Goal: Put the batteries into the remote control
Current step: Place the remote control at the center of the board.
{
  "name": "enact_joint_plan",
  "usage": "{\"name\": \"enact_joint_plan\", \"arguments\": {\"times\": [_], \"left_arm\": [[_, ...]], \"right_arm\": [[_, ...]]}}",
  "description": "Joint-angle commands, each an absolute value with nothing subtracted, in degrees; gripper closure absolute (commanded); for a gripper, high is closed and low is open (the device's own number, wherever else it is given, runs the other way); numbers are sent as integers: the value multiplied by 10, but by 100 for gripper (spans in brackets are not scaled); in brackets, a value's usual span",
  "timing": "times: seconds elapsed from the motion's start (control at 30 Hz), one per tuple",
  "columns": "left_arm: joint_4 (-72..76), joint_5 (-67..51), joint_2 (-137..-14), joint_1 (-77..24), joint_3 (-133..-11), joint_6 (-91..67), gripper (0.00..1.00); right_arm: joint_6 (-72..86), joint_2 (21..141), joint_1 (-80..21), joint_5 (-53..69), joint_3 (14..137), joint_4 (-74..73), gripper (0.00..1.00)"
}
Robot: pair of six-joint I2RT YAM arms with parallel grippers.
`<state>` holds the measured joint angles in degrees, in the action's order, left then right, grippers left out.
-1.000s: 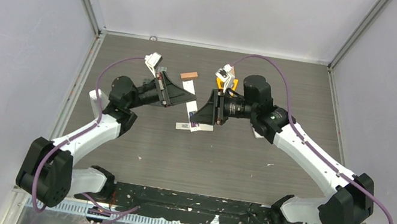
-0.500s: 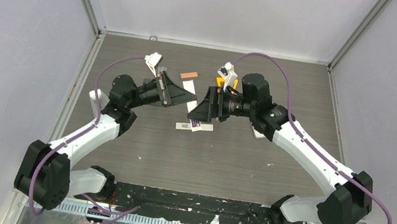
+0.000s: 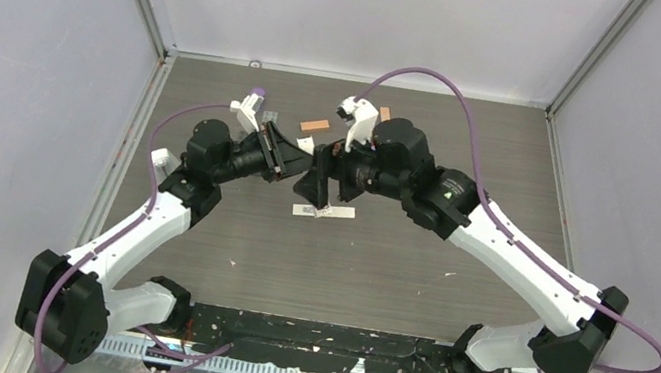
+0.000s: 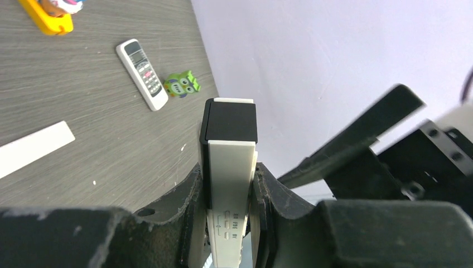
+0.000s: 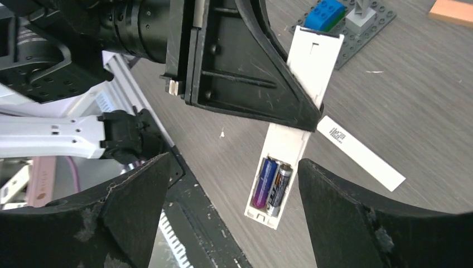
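Note:
My left gripper (image 4: 228,178) is shut on the sides of a white remote control (image 4: 231,162) and holds it above the table. The right wrist view shows the remote control (image 5: 315,56) from the back, with its compartment open. Two batteries lie side by side in it, one blue-purple (image 5: 265,181) and one dark (image 5: 280,187). My right gripper (image 5: 234,212) stands wide open around that end, touching nothing. From above, the left gripper (image 3: 291,155) and right gripper (image 3: 311,186) almost meet at mid-table.
A white labelled strip (image 5: 362,153) lies on the table under the remote. Further off are a second remote (image 4: 142,73), a green owl toy (image 4: 181,85), a yellow piece (image 4: 47,14), a grey brick plate (image 5: 357,28) and orange-brown blocks (image 3: 315,124).
My right gripper has opened wide and swung left and back toward the left gripper. The left arm has shifted a little with the remote still in its grip.

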<state>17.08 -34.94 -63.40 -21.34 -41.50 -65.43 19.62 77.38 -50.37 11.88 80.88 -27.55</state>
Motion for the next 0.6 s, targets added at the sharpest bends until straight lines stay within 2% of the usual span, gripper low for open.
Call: {"name": "enact_joint_plan", "arguments": {"times": [0.0, 0.13, 0.37, 0.47, 0.57], "left_arm": [[140, -324, -612, -212, -439, -642, 100], [136, -318, -608, -212, -433, -647, 100], [138, -316, -605, -212, -427, -651, 100], [139, -314, -605, -212, -424, -652, 100], [150, -314, -605, -212, -417, -650, 93]], "right_arm": [[143, 814, -539, -16, 864, -328, 13], [130, 853, -555, -39, 893, -346, 19], [124, 883, -570, -81, 908, -366, 24], [134, 887, -570, -84, 907, -367, 40], [146, 894, -570, -90, 916, -383, 55]]}}
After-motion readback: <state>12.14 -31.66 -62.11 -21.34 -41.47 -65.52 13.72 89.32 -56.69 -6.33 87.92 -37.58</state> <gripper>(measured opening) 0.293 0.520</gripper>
